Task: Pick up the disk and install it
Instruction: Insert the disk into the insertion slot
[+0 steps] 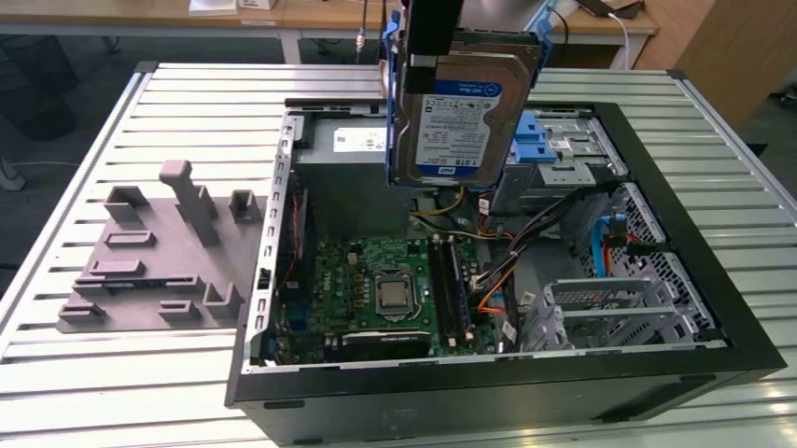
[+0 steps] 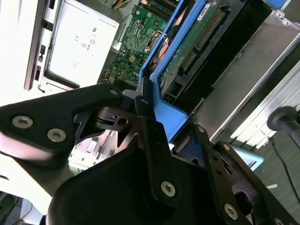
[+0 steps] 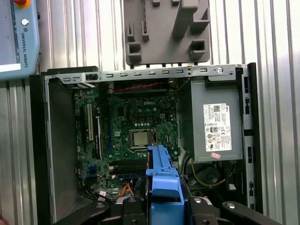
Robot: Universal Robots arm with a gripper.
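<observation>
Workbench is a pale slatted metal table (image 1: 75, 392). Far behind it there's a wooden desk (image 1: 125, 17), dark floor (image 1: 137, 51) toward the exterior view's left, and a wooden panel (image 1: 734, 47) on its right.

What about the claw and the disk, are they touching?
Touching. In the second wrist view the claw clamps the disk: its black fingers press against the blue carrier frame.
</observation>
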